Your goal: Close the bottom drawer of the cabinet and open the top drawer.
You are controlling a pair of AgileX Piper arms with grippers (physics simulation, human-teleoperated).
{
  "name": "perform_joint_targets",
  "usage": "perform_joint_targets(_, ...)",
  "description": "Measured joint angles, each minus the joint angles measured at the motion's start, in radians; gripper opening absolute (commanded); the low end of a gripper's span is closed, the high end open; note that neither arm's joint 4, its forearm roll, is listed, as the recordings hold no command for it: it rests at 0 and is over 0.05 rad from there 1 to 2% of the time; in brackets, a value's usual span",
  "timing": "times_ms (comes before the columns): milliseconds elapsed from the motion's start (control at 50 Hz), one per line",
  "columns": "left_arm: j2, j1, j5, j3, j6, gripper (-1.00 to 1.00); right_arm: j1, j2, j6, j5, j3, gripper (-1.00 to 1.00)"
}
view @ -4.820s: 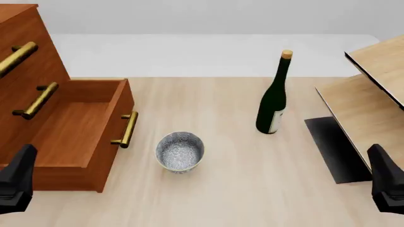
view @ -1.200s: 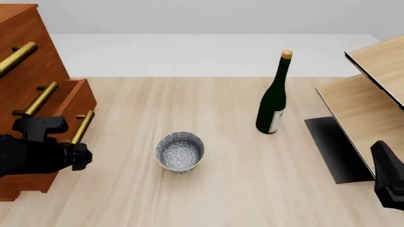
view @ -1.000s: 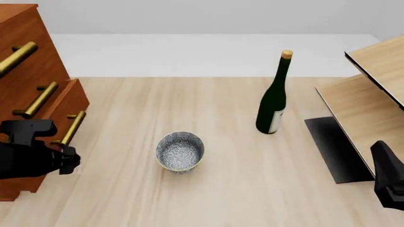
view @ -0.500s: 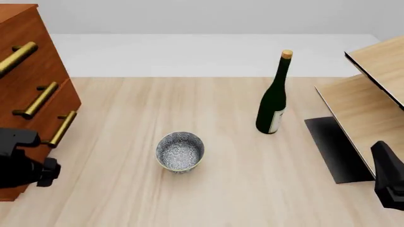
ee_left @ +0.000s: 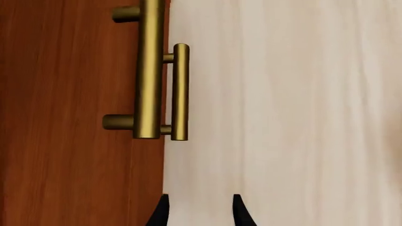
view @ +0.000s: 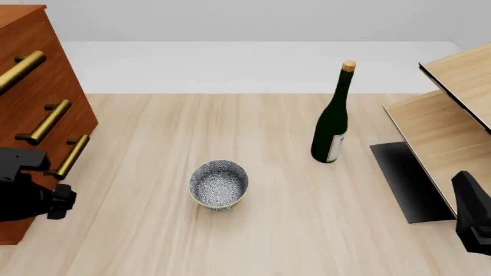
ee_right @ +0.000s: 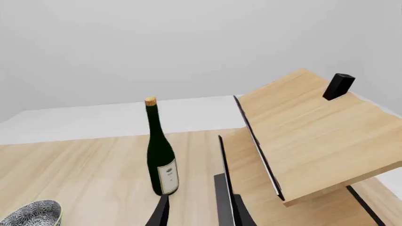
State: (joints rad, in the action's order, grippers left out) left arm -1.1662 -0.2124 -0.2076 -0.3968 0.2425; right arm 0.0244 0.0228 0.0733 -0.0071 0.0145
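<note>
The cabinet (view: 38, 46) stands at the left with all three drawer fronts flush. The top drawer (view: 22, 68) and the bottom drawer (view: 71, 154) each show a brass bar handle. My left gripper (view: 65, 201) hovers just in front of the bottom drawer's face, below its handle, open and holding nothing. The left wrist view has the cabinet face (ee_left: 63, 141), two brass handles (ee_left: 149, 70) and my left gripper (ee_left: 197, 214) beside the wood, not touching. My right gripper (view: 472, 221) waits open at the near right (ee_right: 196, 214).
A patterned bowl (view: 218, 184) sits mid-table and a dark green bottle (view: 332, 126) stands behind it to the right. The pale plywood shelf unit (view: 445, 115) fills the right side, with a dark slab (view: 406, 178) under it. A small black block (ee_right: 338, 85) lies on the shelf top.
The bottom drawer, pulled far out at first, has been pushed in by my left gripper and now sits flush. The left gripper has since drawn slightly away from the drawer. The right arm stayed still.
</note>
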Motion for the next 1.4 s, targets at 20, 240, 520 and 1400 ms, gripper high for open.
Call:
perform_joint_targets(20, -0.001, 0.006, -0.002, -0.006, -0.006, 1.00, 0.001, 0.000, -0.001, 0.000, 0.000, 1.00)
perform_joint_targets(240, -0.028, 0.105, -0.025, -0.067, -0.103, 1.00, 0.003, -0.005, -0.010, 0.001, 0.000, 1.00)
perform_joint_targets(520, -0.091, 0.250, -0.038, -0.140, -0.248, 1.00, 0.007, -0.005, -0.016, -0.001, 0.001, 1.00)
perform_joint_targets(1400, 0.081, 0.542, 0.030, -0.301, 0.104, 1.00, 0.012, 0.002, -0.016, -0.007, 0.002, 1.00)
